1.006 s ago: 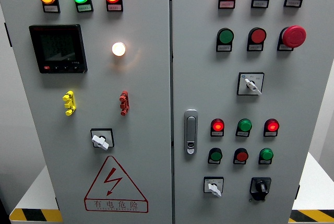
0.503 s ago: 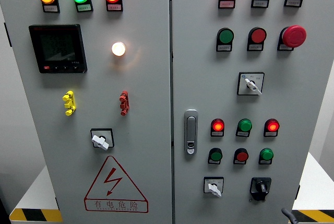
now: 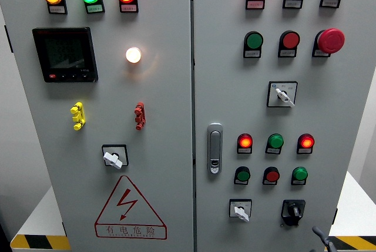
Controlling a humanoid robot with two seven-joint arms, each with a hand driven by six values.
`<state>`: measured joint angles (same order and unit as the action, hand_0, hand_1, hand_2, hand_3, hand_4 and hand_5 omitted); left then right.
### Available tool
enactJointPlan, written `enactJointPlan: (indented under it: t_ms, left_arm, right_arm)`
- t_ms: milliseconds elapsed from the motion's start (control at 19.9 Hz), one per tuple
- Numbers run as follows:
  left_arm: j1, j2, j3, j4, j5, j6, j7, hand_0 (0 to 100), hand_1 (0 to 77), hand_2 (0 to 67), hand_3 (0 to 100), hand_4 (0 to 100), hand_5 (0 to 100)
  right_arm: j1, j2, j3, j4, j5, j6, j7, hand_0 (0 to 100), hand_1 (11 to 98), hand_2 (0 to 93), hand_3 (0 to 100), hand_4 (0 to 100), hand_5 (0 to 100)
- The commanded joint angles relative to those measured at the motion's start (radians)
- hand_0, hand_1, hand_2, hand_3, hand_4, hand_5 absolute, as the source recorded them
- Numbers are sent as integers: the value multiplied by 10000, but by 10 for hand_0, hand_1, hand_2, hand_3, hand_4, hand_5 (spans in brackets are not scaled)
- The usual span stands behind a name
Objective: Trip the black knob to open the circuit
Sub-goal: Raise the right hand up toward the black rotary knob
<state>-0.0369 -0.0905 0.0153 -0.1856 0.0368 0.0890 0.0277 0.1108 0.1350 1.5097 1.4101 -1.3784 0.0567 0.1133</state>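
One hand: my right hand (image 3: 321, 239) barely showed, at 5 o'clock in the frame, only dark fingertips poking above the bottom edge.
Grip: too little of it was visible, so I could not tell whether it was open or closed; it held nothing I could see.
Left hand: out of view.
Knob: the black knob (image 3: 292, 210) sat low on the right door (image 3: 352, 111), at 5 o'clock of the cabinet, just right of a white selector (image 3: 240, 210) and below a row of green, red and green buttons (image 3: 271, 175).
Gap: my hand was near the knob, at its 5 o'clock, not touching.
Why there: I judged I came up from under so the knob stayed in sight and my fingers could meet it from the side to twist.
Why low: the knob sat in the bottom row, so a short rise from the right suited it.
Change: half a second before, the fingertips sat lower and slightly right; a second before, no hand showed at all.
Unchanged: the knob's pointer and the lit lamps (image 3: 245, 141) looked the same throughout.
Stage: approach only, circuit not yet tripped.
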Motion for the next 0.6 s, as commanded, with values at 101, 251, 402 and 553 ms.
enactJointPlan:
  t_ms: [101, 251, 402, 553]
  left_arm:
    - [0, 0, 0, 0, 0, 0, -1, 0, 0, 196, 262, 99, 85]
    - [0, 0, 0, 0, 0, 0, -1, 0, 0, 196, 262, 99, 85]
    - [0, 0, 0, 0, 0, 0, -1, 0, 0, 196, 262, 99, 85]
    - [0, 0, 0, 0, 0, 0, -1, 0, 0, 196, 262, 99, 85]
  right_arm:
    - [380, 0, -2, -372, 117, 0, -28, 1000, 545, 0, 849, 926, 1000]
    - [457, -16, -48, -387, 162, 0, -135, 1000, 546, 0, 848, 930, 1000]
    - [656, 0, -64, -464, 193, 0, -212, 1000, 547, 0, 848, 932, 1000]
    - [748, -16, -125, -464, 224, 0, -334, 1000, 546, 0, 849, 933, 1000]
